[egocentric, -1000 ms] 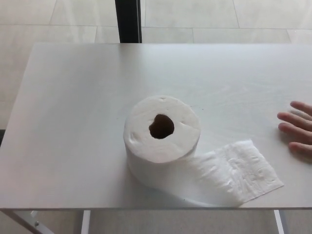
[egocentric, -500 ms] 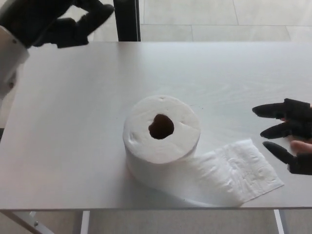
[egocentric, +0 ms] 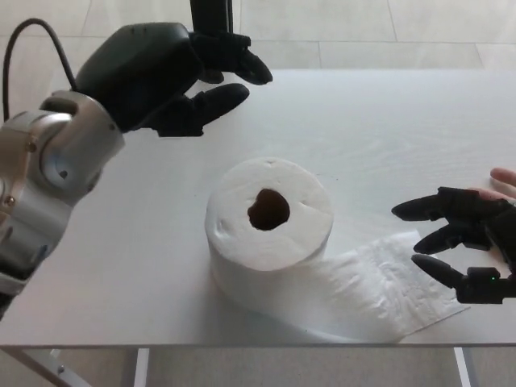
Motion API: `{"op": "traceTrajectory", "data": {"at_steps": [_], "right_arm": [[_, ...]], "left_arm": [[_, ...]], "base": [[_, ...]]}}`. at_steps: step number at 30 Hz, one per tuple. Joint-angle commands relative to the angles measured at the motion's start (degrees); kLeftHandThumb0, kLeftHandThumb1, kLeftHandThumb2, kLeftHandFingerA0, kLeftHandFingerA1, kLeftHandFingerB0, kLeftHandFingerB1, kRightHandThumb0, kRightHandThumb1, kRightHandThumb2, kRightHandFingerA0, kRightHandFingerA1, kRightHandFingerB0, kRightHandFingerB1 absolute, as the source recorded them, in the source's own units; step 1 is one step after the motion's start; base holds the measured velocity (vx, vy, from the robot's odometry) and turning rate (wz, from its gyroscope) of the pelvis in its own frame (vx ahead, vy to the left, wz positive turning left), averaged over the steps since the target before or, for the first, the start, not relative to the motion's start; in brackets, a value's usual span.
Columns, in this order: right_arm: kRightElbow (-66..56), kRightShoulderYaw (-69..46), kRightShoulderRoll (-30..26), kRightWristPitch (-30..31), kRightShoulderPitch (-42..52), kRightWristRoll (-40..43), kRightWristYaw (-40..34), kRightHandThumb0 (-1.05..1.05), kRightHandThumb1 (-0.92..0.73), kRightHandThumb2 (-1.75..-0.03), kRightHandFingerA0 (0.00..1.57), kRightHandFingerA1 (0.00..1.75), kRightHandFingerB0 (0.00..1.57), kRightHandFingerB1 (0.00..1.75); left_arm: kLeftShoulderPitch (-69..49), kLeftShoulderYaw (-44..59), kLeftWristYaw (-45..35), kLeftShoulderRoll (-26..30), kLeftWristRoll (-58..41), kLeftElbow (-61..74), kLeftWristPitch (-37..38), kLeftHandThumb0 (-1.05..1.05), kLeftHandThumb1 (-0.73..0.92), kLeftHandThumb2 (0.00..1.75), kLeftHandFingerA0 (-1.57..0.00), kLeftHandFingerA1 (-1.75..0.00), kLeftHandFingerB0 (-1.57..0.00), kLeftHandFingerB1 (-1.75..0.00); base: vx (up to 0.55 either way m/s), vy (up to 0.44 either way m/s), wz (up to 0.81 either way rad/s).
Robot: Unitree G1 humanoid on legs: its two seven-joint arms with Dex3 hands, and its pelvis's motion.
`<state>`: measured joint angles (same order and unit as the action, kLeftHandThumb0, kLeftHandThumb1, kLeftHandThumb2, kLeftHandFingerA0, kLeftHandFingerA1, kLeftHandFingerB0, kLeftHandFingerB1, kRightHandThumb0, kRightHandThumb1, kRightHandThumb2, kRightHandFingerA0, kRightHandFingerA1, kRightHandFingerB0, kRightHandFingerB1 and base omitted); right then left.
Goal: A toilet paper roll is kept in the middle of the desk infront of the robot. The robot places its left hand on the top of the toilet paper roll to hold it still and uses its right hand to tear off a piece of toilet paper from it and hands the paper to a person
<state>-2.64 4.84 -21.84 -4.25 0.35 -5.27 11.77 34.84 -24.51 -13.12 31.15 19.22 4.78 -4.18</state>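
Left robot hand [egocentric: 173,81] advanced toward roll [egocentric: 268,226]; right robot hand [egocentric: 463,246] nearer.

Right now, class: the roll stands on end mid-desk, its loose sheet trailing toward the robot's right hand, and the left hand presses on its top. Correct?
Not quite. The head view shows the left hand open in the air behind the roll, not touching it. The rest holds: the sheet trails toward the right hand.

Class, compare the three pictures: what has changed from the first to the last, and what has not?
Both robot hands came into view: the left hand swung in from the upper left toward the roll, the right hand reached in over the paper tail, covering most of the person's hand. Both are open, holding nothing. The toilet paper roll stayed put.
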Motion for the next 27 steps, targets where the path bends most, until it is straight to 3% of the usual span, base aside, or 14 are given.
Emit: {"op": "traceTrajectory", "data": {"at_steps": [1, 6, 14, 23, 27], "right_arm": [[1.66, 1.43, 1.29, 4.38, 2.11, -7.30, -5.01, -0.60, -0.62, -0.59, 0.68, 0.73, 0.65, 0.48], [1.19, 2.64, 2.65, 5.15, 1.62, -9.39, -6.49, -0.57, -0.62, -0.59, 0.64, 0.73, 0.66, 0.50], [1.85, 0.95, 6.84, -2.99, 3.26, -10.86, -14.47, -0.53, -0.62, -0.59, 0.69, 0.79, 0.65, 0.50], [1.69, -1.33, 10.72, -7.34, 2.59, -14.15, -21.78, -0.49, -0.63, -0.59, 0.64, 0.85, 0.61, 0.49], [3.24, 0.00, 10.44, -9.81, 2.75, -18.44, -25.44, -0.50, -0.63, -0.59, 0.67, 0.82, 0.63, 0.47]], "left_arm": [[-1.79, -7.92, 6.60, -0.14, 23.91, 0.85, -2.25, -0.53, 0.71, 0.62, -0.68, -0.53, -0.63, -0.45], [-0.59, -8.24, 9.29, -3.05, 24.52, 0.29, -2.46, -0.53, 0.73, 0.62, -0.67, -0.56, -0.64, -0.48], [-6.17, -7.87, 8.49, -5.29, 26.02, 2.64, -7.27, -0.52, 0.74, 0.62, -0.65, -0.54, -0.62, -0.47], [-16.05, -3.05, 17.74, -15.54, 23.95, 0.08, -13.32, -0.48, 0.67, 0.60, -0.71, -0.57, -0.68, -0.50], [-21.91, -0.80, 21.16, -19.66, 23.21, -0.21, -14.47, -0.48, 0.71, 0.62, -0.61, -0.61, -0.63, -0.50]], "base": [[0.00, 0.000, 0.00], [0.00, 0.000, 0.00], [0.00, 0.000, 0.00], [0.00, 0.000, 0.00], [0.00, 0.000, 0.00]]}}
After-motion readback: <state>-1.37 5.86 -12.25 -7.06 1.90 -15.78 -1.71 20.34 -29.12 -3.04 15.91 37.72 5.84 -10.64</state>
